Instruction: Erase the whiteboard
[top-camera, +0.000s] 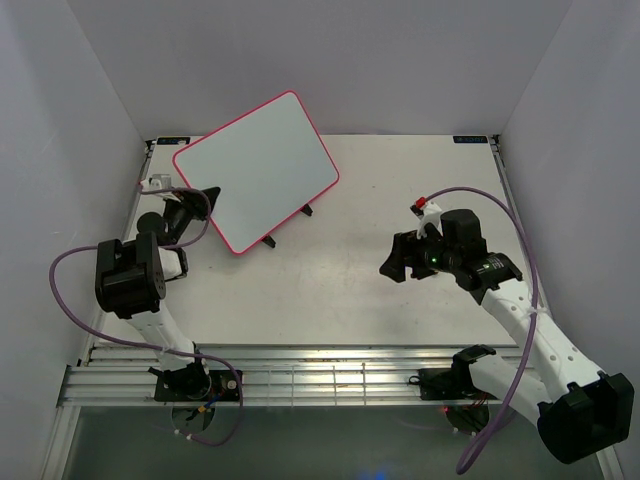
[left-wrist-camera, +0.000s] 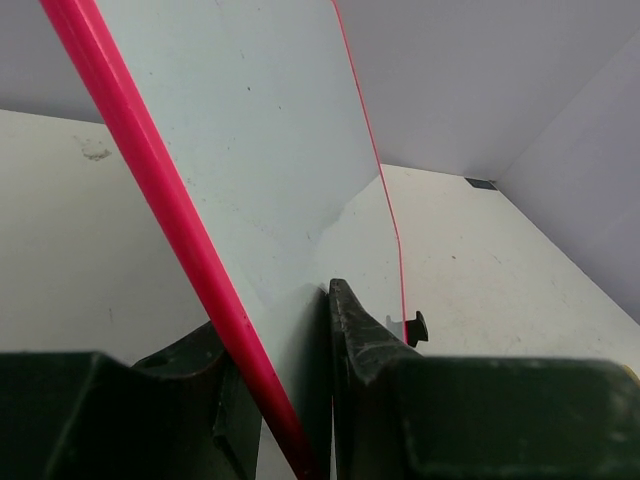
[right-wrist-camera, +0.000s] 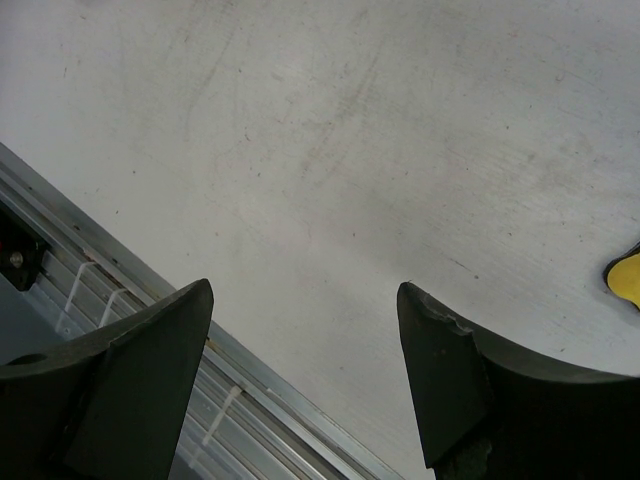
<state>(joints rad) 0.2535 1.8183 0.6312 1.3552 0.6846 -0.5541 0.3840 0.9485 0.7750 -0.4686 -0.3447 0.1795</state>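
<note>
The whiteboard (top-camera: 255, 170) stands at the far left of the surface (top-camera: 350, 290). It is a large white rectangle with a pink-red rim and rounded corners. It leans back on two short black feet, with its face turned towards the arms. In the overhead view the face is plain white. In the left wrist view the whiteboard (left-wrist-camera: 270, 150) fills part of the frame, and only a few tiny specks show on it.

Your left gripper (top-camera: 197, 205) is at the board's lower left edge. Up close, your left gripper (left-wrist-camera: 270, 330) is narrowed onto that edge, with one finger in front of the face and one behind. The pink rim runs between them.

Your right gripper (top-camera: 400, 262) is well apart from the board, over the right half of the surface. Its wrist view shows your right gripper (right-wrist-camera: 300, 300) spread wide, with only bare surface and part of a metal rail between its fingers. A small yellow object (right-wrist-camera: 625, 275) is cut off at the right edge of that frame. A metal rail (top-camera: 330, 375) runs along the near edge of the surface.
</note>
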